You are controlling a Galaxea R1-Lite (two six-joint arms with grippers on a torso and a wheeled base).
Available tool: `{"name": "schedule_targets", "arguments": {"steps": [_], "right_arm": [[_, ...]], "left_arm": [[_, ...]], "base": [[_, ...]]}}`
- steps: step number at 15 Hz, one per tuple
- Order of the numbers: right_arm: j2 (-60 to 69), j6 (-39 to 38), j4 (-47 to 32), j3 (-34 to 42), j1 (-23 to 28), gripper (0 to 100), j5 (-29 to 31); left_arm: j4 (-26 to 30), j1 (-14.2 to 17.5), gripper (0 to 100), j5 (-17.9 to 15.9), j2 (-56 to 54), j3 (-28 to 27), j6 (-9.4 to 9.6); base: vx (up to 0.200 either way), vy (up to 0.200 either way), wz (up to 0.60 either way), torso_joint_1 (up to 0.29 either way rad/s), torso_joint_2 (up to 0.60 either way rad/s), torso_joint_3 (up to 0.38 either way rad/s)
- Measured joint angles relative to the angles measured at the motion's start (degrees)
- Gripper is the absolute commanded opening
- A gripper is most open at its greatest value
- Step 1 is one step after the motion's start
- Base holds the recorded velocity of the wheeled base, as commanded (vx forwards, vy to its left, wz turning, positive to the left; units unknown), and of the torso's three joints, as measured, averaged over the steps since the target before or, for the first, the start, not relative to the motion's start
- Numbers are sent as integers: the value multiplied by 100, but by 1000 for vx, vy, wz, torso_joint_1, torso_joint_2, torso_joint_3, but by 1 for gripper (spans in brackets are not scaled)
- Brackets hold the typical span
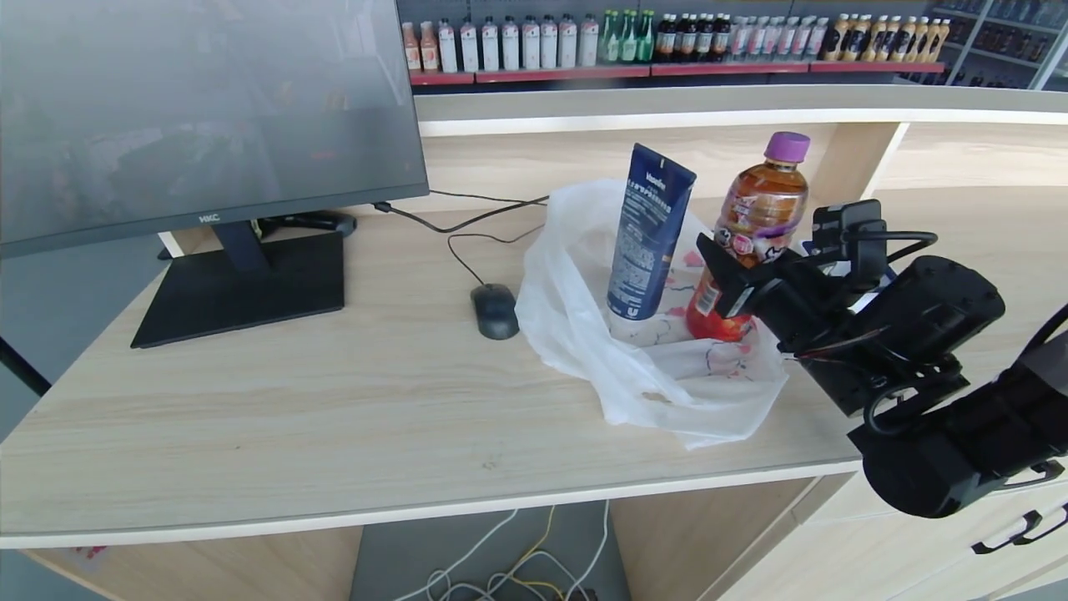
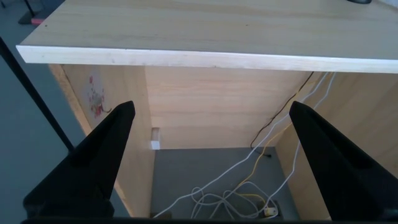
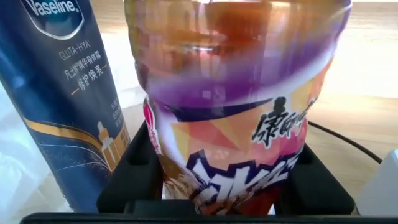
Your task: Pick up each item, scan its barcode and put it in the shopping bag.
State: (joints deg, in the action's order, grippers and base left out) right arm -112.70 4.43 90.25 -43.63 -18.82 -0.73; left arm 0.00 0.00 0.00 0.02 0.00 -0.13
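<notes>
A tea bottle with a purple cap stands upright on the white plastic shopping bag at the right of the counter. My right gripper is shut on the bottle's lower half, with a finger on each side. The bottle sits between the black fingers in the right wrist view. A dark blue tube stands cap-down in the bag just left of the bottle; the tube is close beside it. My left gripper is open and holds nothing, below the counter's front edge.
A monitor on a black stand occupies the back left, with a mouse and its cable beside the bag. A raised ledge runs behind the counter. Loose cables lie under the counter.
</notes>
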Motion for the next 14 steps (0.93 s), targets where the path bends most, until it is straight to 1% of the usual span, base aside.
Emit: {"name": "schedule_targets", "arguments": {"steps": [7, 14], "right_arm": [[-251, 4, -26, -127, -16, 0, 7], [-312, 13, -33, -99, -13, 0, 7]], "left_arm": [[0, 0, 100, 0, 0, 0, 0], [0, 0, 100, 0, 0, 0, 0]], "base": [[0, 0, 0, 0, 0, 0], [0, 0, 0, 0, 0, 0]]}}
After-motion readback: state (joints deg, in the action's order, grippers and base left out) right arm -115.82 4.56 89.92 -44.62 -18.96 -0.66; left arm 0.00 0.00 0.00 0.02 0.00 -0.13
